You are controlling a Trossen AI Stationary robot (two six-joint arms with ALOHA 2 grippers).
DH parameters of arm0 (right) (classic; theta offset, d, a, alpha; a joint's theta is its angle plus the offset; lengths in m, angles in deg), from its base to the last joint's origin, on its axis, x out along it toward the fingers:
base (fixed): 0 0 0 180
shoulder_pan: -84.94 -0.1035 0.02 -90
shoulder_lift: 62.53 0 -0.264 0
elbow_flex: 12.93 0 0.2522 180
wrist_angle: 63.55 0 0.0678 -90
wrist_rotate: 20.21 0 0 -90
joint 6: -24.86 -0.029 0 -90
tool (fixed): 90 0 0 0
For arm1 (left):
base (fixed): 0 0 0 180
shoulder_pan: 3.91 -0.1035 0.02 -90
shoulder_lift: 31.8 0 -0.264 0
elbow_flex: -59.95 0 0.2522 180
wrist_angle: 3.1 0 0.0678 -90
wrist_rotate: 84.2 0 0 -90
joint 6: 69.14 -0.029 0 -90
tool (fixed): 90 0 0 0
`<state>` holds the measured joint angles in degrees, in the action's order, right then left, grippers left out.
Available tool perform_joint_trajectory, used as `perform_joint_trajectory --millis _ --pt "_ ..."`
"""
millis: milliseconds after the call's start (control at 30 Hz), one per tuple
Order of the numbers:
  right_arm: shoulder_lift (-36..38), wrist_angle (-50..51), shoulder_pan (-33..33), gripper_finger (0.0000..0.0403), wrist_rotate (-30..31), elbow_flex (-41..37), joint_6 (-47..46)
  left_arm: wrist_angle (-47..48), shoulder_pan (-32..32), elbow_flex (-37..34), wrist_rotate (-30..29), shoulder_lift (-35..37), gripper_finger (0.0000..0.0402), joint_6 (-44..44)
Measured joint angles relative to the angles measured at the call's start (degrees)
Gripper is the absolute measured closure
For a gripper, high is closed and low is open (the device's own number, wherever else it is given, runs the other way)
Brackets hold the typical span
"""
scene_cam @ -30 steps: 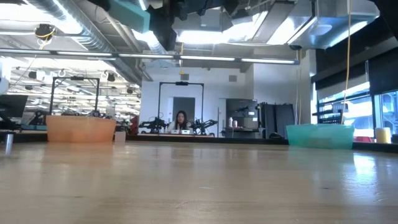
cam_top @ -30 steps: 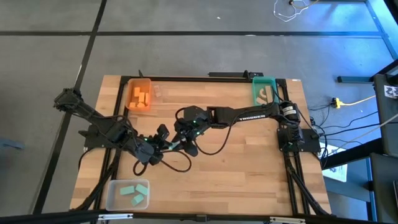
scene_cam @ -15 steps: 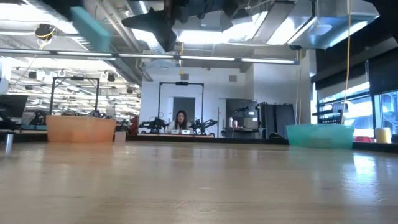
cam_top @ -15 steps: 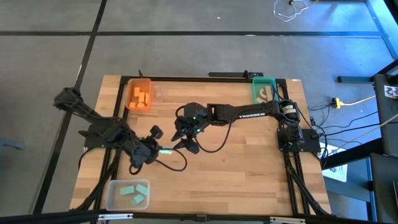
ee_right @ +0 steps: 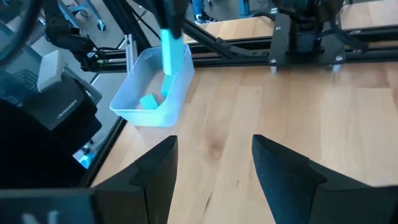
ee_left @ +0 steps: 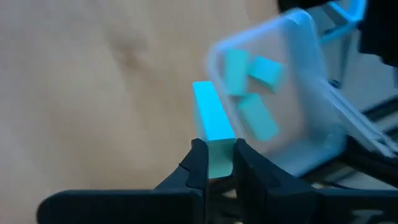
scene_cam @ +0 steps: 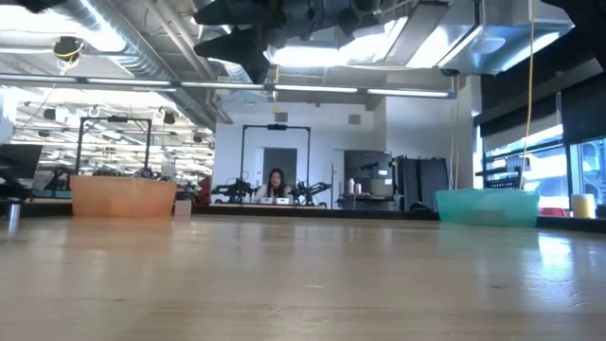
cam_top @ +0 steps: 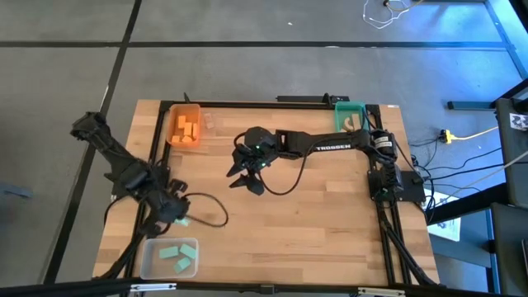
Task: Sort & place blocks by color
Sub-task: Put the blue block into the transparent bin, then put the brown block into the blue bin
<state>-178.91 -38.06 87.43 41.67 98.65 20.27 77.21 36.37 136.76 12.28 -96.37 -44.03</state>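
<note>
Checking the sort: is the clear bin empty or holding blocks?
Holding blocks: the clear bin has several teal blocks lying inside, seen from above.

The word "TROSSEN" runs in pale letters along the right arm [cam_top: 330, 148] seen from above.

This is looking like a robotics lab in a large open industrial hall. A pale butcher-block wooden surface [cam_top: 330, 206] is sitting in a black metal frame [cam_top: 247, 104] on a grey concrete floor [cam_top: 247, 49] crossed by dark lines. Beyond it, exposed silver ceiling ducts [scene_cam: 123, 43] and strip lights are running overhead, more black rigs [scene_cam: 114, 142] are standing in rows, and a person [scene_cam: 276, 184] is sitting at a far desk.
</note>
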Motion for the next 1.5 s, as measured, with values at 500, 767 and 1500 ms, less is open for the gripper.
perform_joint_trajectory --millis 500,767,1500 --pt "0.0 -0.4 0.0 0.0196 1.5 -0.1 3.6 -10.3 13.2 0.0 2.9 -12.8 0.0364 11.9" --pt "0.0 -0.4 0.0 0.0196 1.5 -0.1 3.4 -14.4 15.1 0.0 -7.9 -15.7 0.0327 15.8" --pt "0.0 -5.5 0.6 0.0196 10.0 -0.2 -13.3 0.9 15.1 0.0 -20.6 -8.3 0.0294 32.7"
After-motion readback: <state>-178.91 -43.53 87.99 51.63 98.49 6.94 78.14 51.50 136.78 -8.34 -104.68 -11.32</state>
